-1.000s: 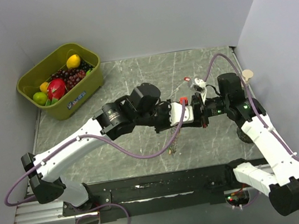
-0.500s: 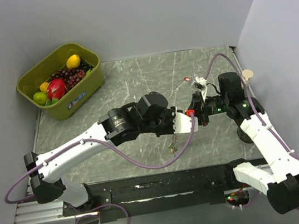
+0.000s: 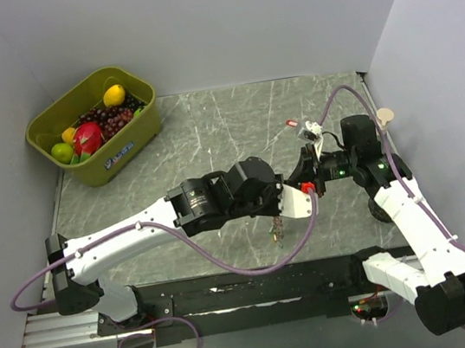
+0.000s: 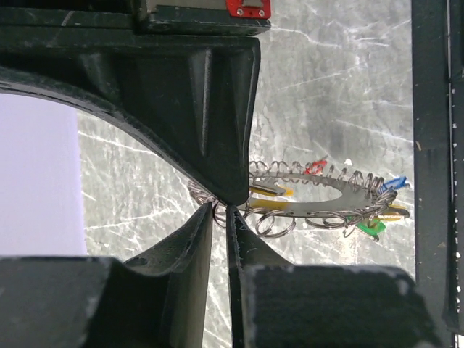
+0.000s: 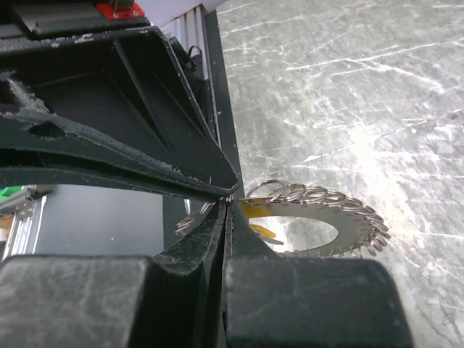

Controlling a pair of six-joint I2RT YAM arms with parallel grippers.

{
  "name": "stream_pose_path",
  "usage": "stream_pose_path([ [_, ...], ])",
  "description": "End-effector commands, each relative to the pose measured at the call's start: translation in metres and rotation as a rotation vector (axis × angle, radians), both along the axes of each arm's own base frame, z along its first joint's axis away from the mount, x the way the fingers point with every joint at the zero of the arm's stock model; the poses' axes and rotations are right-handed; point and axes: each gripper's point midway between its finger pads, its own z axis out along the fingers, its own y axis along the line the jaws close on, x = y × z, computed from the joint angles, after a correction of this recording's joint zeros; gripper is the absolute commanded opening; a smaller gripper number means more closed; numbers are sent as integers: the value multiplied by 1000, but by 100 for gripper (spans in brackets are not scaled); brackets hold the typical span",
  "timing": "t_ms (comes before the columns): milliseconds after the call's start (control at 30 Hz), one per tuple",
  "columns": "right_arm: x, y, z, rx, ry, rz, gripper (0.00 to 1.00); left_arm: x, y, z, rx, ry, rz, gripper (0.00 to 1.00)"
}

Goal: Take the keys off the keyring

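Observation:
The keyring [image 4: 326, 194] is a flat silvery ring plate edged with small wire rings, held up above the table. Tiny keys hang from it: red [image 4: 316, 167], blue [image 4: 394, 182], green [image 4: 370, 229] and yellow [image 4: 274, 191]. My left gripper [image 4: 220, 212] is closed to a thin gap on one small wire ring at the plate's left end. My right gripper [image 5: 229, 204] is shut on the keyring [image 5: 326, 217] at the same end, tip to tip with the left. In the top view both grippers [image 3: 289, 211] [image 3: 306, 182] meet at centre right, and the keyring [image 3: 276, 230] dangles below them.
A green bin [image 3: 145, 127] of fruit stands at the back left. A small red tag [image 3: 291, 122] lies on the marble table behind the grippers. The grey side wall runs close by the right arm. The black rail at the table's near edge lies just below the keyring.
My left gripper has turned and dipped a little beside the right one. Its jaws have narrowed onto a wire ring. The keyring now hangs lower and nearer. The right gripper stays shut.

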Motion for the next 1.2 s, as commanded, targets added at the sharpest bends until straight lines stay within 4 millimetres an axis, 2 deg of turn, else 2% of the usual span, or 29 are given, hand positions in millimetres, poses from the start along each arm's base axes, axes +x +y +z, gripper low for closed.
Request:
stream_pose_path([
  [0,-10,2,26,60,-87,60,0,3,-4,-10,26,-37,12,22],
  [67,-10,3,27,64,-85,61,0,2,-5,-13,34,-36,12,26],
  [100,-10,3,27,67,-88,63,0,2,-5,-14,34,-38,12,32],
  [167,-12,3,28,71,-84,71,0,1,-6,-16,39,-38,12,32],
  [433,-18,2,34,81,-101,85,0,3,-8,-15,39,-47,18,10],
  [567,-21,2,35,91,-102,100,0,2,-7,-16,44,-44,17,9],
  [667,-21,1,37,101,-109,99,0,1,-8,-17,44,-41,16,19],
  [767,-24,1,40,111,-104,109,0,-1,-8,-20,52,-38,11,21],
  [967,-24,0,43,114,-112,106,0,-5,-12,-23,48,-29,10,16],
  [1100,-23,0,40,111,-106,104,0,-7,-17,-24,39,-22,8,1],
  [1167,-23,0,41,111,-118,103,0,-8,-21,-24,29,-6,8,1],
])
